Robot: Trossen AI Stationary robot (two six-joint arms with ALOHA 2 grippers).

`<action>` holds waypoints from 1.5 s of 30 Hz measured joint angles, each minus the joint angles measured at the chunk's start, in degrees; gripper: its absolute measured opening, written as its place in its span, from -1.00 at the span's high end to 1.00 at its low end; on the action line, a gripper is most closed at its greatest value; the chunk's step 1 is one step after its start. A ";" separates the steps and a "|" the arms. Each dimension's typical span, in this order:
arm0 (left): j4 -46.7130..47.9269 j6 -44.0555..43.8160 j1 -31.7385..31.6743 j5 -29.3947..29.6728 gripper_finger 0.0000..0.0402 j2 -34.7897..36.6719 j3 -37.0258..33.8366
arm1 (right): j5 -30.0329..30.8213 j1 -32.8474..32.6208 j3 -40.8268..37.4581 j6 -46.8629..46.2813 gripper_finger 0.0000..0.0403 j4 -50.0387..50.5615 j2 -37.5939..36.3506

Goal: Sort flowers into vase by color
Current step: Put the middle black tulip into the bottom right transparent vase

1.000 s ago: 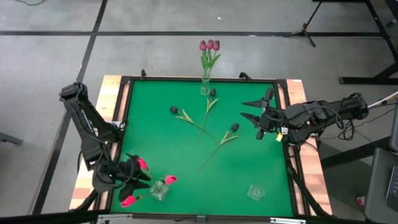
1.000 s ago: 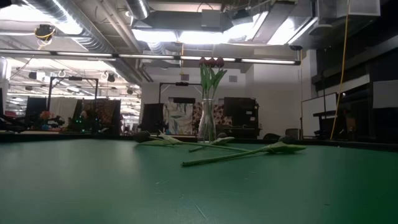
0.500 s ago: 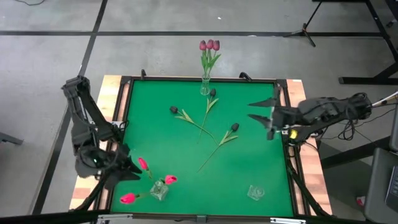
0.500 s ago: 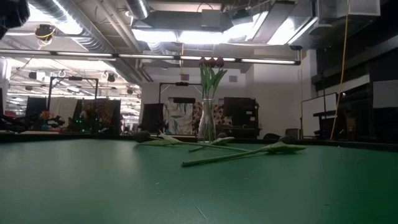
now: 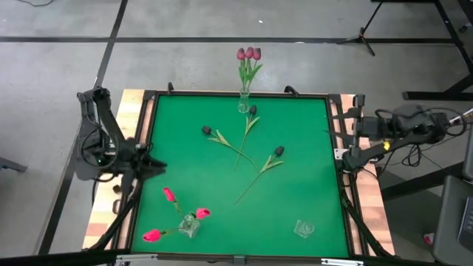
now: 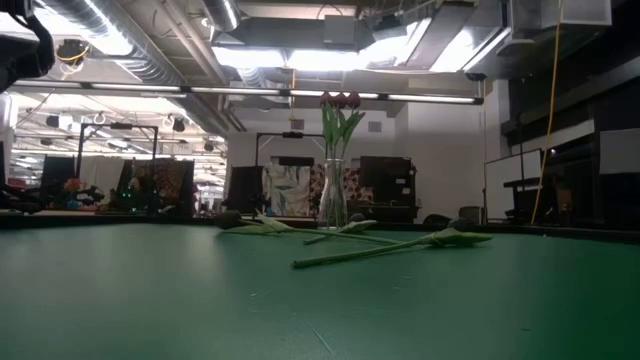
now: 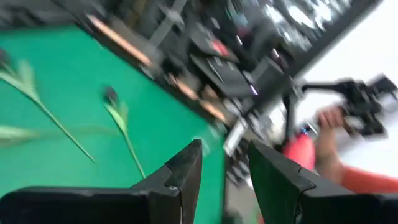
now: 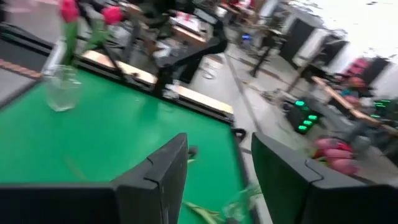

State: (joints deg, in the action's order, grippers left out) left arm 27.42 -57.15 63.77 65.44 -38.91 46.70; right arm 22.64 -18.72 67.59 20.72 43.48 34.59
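Three mauve flowers (image 5: 249, 54) stand in a glass vase (image 5: 244, 103) at the table's far edge, also seen in the low view (image 6: 335, 190). Three near-black flowers (image 5: 247, 144) lie flat on the green mat, stems crossing. Three pink-red flowers (image 5: 170, 196) stick out of a small vase (image 5: 189, 225) at the near left. My left gripper (image 5: 154, 168) hovers open at the left edge, above the mat, with empty fingers (image 7: 186, 171). My right gripper (image 5: 344, 135) hangs open over the right edge, its fingers (image 8: 165, 168) empty.
An empty glass vase (image 5: 303, 229) stands near the mat's near right corner. A raised dark frame (image 5: 236, 93) borders the mat. In the left wrist view, a person in a red sleeve (image 7: 311, 155) shows beyond the table.
My left gripper has risen from beside the pink-red flowers' vase, gone back toward the table's left edge and far side, and tipped up to near level. My right gripper has drawn back from over the mat toward the right edge. No flower has moved.
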 joint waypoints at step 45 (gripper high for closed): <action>-47.98 12.42 -43.04 -14.96 0.37 -15.57 -0.02 | -21.25 0.00 -10.38 -9.51 0.11 16.78 -34.27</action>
State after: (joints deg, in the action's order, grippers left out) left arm -20.56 -44.73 20.73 50.48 -54.48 46.68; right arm 1.39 -18.72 57.21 11.21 60.26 0.32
